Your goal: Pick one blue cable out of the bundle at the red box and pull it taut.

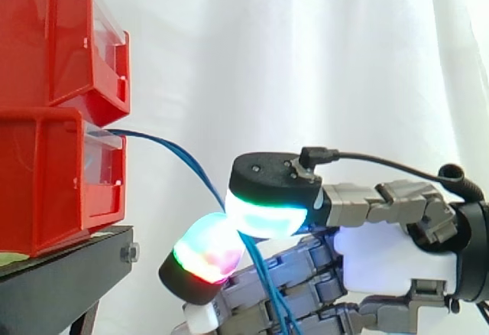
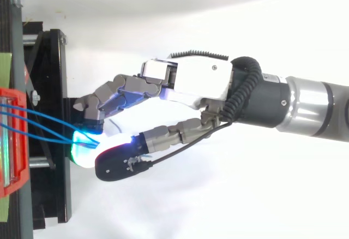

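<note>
White curtain (image 1: 321, 60) behind everything. Far left: two red bins stacked on a black stand (image 1: 61, 274). Upper red bin (image 1: 53, 37) sits on the lower red bin (image 1: 46, 174), and each has a clear front panel.

Blue cables (image 1: 266, 278): thin, glossy. They leave the front of the lower red bin and arc down to the right. Top view counts three strands, fanned apart at the bin and converging at the fingertips.

One hand (image 2: 191, 81) comes in from the right, fingers curled, thumb closed toward them. Its pads (image 1: 267, 213) glow cyan-green above and red-green below. The cables run between those two pads, pinched there, then drop down across the fingers. Can't tell how many strands are actually in the pinch. The run from bin to hand is a slack curve, not taut.
</note>
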### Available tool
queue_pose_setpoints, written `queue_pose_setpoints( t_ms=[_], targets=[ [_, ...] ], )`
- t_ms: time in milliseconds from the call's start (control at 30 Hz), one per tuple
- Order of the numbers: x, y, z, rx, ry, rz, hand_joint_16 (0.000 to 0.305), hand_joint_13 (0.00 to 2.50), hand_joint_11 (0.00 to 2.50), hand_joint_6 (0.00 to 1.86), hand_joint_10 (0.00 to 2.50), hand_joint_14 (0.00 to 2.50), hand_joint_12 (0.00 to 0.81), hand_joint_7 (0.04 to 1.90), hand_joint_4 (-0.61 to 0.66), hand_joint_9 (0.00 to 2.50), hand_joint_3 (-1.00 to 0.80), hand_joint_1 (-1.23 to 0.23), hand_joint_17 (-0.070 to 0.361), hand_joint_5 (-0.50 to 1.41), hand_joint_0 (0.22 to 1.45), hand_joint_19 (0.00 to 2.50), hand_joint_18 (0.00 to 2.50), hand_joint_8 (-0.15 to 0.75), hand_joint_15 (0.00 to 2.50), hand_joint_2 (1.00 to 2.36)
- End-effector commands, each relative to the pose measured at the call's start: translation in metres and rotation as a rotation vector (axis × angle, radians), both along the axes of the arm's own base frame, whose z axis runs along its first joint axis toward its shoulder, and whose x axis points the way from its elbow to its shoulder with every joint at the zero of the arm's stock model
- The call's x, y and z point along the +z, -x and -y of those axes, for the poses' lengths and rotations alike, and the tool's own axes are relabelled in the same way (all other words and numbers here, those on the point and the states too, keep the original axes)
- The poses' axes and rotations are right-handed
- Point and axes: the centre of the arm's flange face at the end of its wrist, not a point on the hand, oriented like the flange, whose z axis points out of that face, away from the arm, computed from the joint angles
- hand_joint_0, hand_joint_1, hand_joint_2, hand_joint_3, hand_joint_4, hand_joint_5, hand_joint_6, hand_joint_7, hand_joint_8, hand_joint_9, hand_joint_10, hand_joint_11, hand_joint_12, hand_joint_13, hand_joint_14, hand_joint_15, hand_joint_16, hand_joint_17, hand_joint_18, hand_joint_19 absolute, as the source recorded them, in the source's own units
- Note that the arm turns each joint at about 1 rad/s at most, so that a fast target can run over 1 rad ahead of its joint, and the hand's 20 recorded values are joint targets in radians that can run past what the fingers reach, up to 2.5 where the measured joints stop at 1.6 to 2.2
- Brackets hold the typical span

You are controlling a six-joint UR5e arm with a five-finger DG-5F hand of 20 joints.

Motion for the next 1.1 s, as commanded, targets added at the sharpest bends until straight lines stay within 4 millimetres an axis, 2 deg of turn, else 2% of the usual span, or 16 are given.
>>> queue_pose_setpoints(
  t_ms=[0, 200, 500, 767, 1067],
  targets=[
    [0.011, 0.004, 0.001, 0.002, 0.002, -0.019, 0.059, 0.37, 0.78, 0.92, 0.01, 0.0, 0.393, 0.76, 0.13, 0.75, -0.12, -0.71, 0.133, -0.21, 0.62, 0.0, 0.29, 0.326, 0.16, 1.02],
    [0.02, 0.007, 0.002, 0.001, 0.005, -0.025, 0.06, 0.38, 0.83, 0.91, 0.01, 0.01, 0.393, 0.75, 0.13, 0.76, -0.13, -0.7, 0.134, -0.21, 0.62, 0.0, 0.3, 0.326, 0.17, 1.02],
    [0.052, 0.019, 0.009, -0.006, 0.019, -0.056, 0.06, 0.43, 0.9, 0.91, 0.01, 0.01, 0.393, 0.75, 0.13, 0.77, -0.16, -0.71, 0.135, -0.21, 0.63, 0.0, 0.31, 0.322, 0.2, 1.02],
    [0.061, 0.022, 0.011, -0.009, 0.022, -0.067, 0.059, 0.49, 1.12, 0.91, 0.01, 0.01, 0.394, 0.75, 0.14, 0.86, -0.18, -0.71, 0.134, -0.21, 0.64, 0.01, 0.34, 0.32, 0.27, 1.02],
    [0.071, 0.026, 0.014, -0.012, 0.026, -0.064, 0.06, 0.49, 1.17, 0.9, 0.01, 0.01, 0.397, 0.74, 0.14, 0.89, -0.2, -0.71, 0.134, -0.21, 0.64, 0.01, 0.35, 0.318, 0.27, 1.02]
  ],
)
